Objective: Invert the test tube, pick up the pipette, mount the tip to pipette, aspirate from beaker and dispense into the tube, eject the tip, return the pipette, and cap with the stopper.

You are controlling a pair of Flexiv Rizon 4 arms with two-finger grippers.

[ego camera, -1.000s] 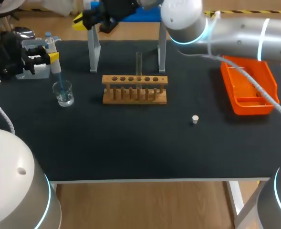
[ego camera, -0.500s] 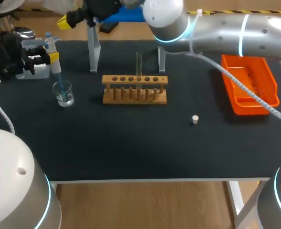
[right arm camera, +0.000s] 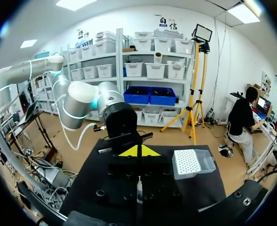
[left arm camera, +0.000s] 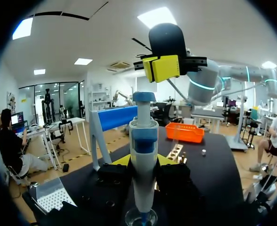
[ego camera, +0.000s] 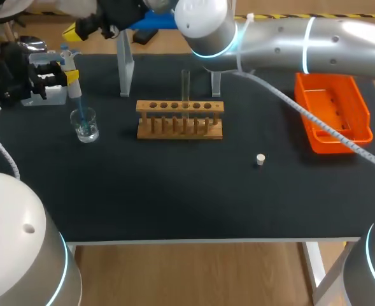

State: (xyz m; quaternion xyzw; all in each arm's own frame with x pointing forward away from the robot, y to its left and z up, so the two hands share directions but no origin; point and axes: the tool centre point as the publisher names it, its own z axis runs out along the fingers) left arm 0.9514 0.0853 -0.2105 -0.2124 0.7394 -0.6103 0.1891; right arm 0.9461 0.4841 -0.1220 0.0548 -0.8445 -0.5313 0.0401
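Left fingers (ego camera: 72,77) clamped on pipette (ego camera: 67,62), held upright at left edge of surface (ego camera: 174,191), blue tip dipped in beaker (ego camera: 84,125). Right fingers (ego camera: 73,30) pressed together, empty, raised near far left corner; arm crosses from right. Tube (ego camera: 185,84) upright in rack (ego camera: 179,121), mid-surface. Stopper (ego camera: 260,159) lies apart, right of rack. Orange tray (ego camera: 340,95) far right.

No lettering, number or label can be made out on the black tabletop (ego camera: 174,191), the wooden test-tube rack (ego camera: 179,119), the orange plastic bin (ego camera: 332,115) or the blue-and-white pipette (left arm camera: 144,160).
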